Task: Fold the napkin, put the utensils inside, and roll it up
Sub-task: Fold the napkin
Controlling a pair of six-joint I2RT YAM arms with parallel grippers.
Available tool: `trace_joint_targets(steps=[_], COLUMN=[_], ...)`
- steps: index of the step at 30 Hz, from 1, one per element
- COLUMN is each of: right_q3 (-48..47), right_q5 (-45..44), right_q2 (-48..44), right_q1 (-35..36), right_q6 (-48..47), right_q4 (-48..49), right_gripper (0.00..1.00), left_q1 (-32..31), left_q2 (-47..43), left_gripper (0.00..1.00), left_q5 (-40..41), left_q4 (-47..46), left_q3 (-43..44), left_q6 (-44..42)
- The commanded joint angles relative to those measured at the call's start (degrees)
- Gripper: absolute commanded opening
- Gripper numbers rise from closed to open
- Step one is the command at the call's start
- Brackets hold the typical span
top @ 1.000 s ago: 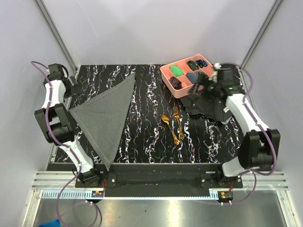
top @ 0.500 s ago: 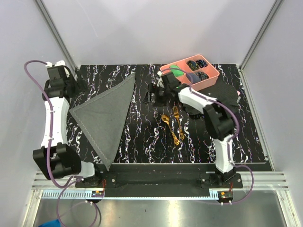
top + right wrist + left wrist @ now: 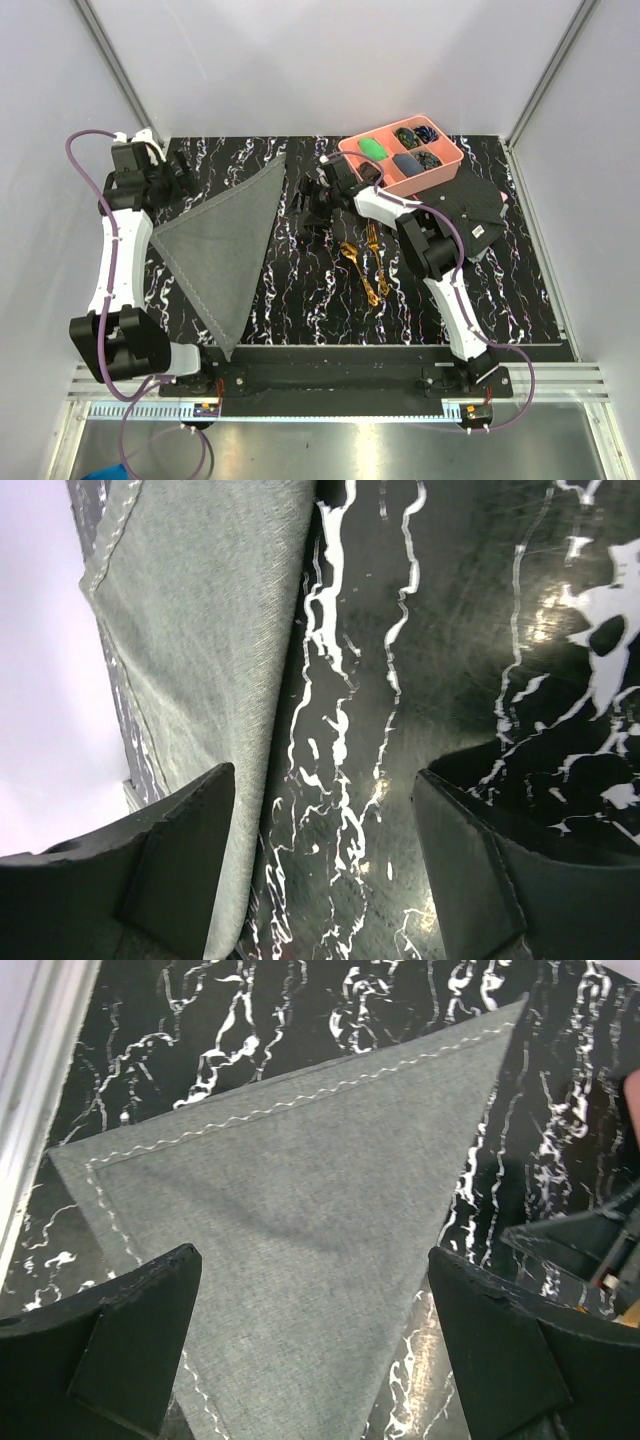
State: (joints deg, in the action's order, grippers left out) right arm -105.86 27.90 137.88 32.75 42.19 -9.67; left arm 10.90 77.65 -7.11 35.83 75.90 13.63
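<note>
The grey napkin (image 3: 225,245) lies folded into a triangle on the left of the black marbled table. The gold spoon (image 3: 357,264) and gold fork (image 3: 376,252) lie side by side at the table's middle, to the right of the napkin. My left gripper (image 3: 180,163) hangs open and empty over the napkin's far left corner; the left wrist view shows the napkin (image 3: 300,1210) between its fingers (image 3: 120,1345). My right gripper (image 3: 304,208) is open and empty, low over bare table just right of the napkin's folded edge (image 3: 190,630), and left of the utensils.
A pink tray (image 3: 447,165) with small dark and green items stands at the back right. A black patterned cloth (image 3: 472,215) lies in front of it. The table's walls stand close on both sides.
My right arm has swung left from the pink tray to the middle of the table beside the napkin. My left gripper has moved right, over the napkin's far left corner.
</note>
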Motion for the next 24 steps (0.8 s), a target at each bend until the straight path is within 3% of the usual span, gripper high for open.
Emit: trace_joint_targets(steps=[1,9,24], right_q3=[-1.5,-2.3,-10.7], right_q5=[-3.1,-5.8,-2.1], right_q2=[1.5,4.1,11.7], right_q1=[0.4,1.0,5.2], right_q6=[1.4,0.8,5.8], right_q4=[1.0,-0.3,-0.5], right_gripper=[0.79,0.76,0.65], left_q1=[-0.3,-0.2,-0.3], left_q2=[-3.0,-3.6,-2.0], left_gripper=[0.99,0.99,0.99], left_q5=[-2.6,-2.4,-5.1], left_q4=[-3.7,-4.1,-4.6], left_q3=[-0.3,-0.7,-0.8], left_q6=[0.3,0.2,1.1])
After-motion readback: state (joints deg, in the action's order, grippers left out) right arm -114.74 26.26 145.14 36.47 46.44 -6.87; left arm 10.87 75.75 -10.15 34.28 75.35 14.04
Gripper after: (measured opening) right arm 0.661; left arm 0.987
